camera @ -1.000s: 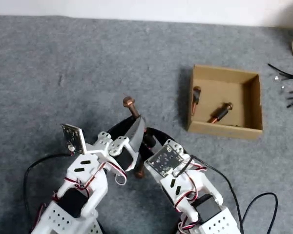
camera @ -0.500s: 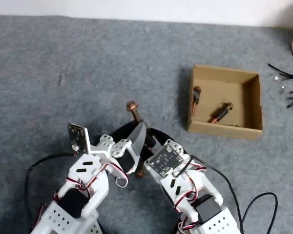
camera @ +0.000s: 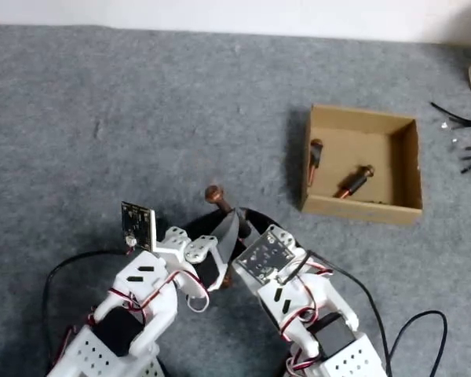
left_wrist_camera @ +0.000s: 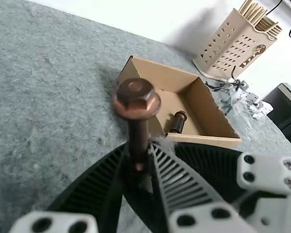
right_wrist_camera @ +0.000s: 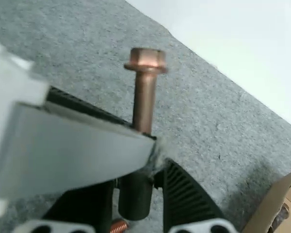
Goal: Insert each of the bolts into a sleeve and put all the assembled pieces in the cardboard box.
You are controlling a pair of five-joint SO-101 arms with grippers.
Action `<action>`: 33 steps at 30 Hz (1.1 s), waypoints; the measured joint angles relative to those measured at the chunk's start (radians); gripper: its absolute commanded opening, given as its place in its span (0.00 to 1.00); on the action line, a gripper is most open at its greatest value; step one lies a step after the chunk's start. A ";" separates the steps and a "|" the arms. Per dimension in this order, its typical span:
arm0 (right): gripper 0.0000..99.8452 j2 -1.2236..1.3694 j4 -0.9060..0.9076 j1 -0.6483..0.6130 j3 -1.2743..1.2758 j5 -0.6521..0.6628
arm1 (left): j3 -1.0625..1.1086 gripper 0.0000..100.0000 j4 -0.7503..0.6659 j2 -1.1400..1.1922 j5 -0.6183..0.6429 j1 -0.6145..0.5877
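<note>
Right claw [right_wrist_camera: 136, 188] is gripping the dark sleeve [right_wrist_camera: 134, 200] up close, and left claw [left_wrist_camera: 138, 166] is pinching the copper bolt [left_wrist_camera: 136, 121] by its shank, head up, just above that sleeve. Farther out, cardboard box [camera: 359, 209] is sitting on the grey bench [camera: 141, 118], holding two assembled pieces [camera: 355, 181].

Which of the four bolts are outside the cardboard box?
The bolt clamped in the left tool and the one lying on the mat; the other two lie inside the cardboard box.

A hobby workbench: grey felt mat [camera: 102, 118], loose wires [camera: 458, 121], plastic holder [left_wrist_camera: 235, 41].
</note>
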 measured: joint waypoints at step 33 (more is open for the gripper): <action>0.00 -0.008 -0.017 0.023 -0.002 0.000 | -0.009 0.43 -0.074 0.012 0.252 -0.446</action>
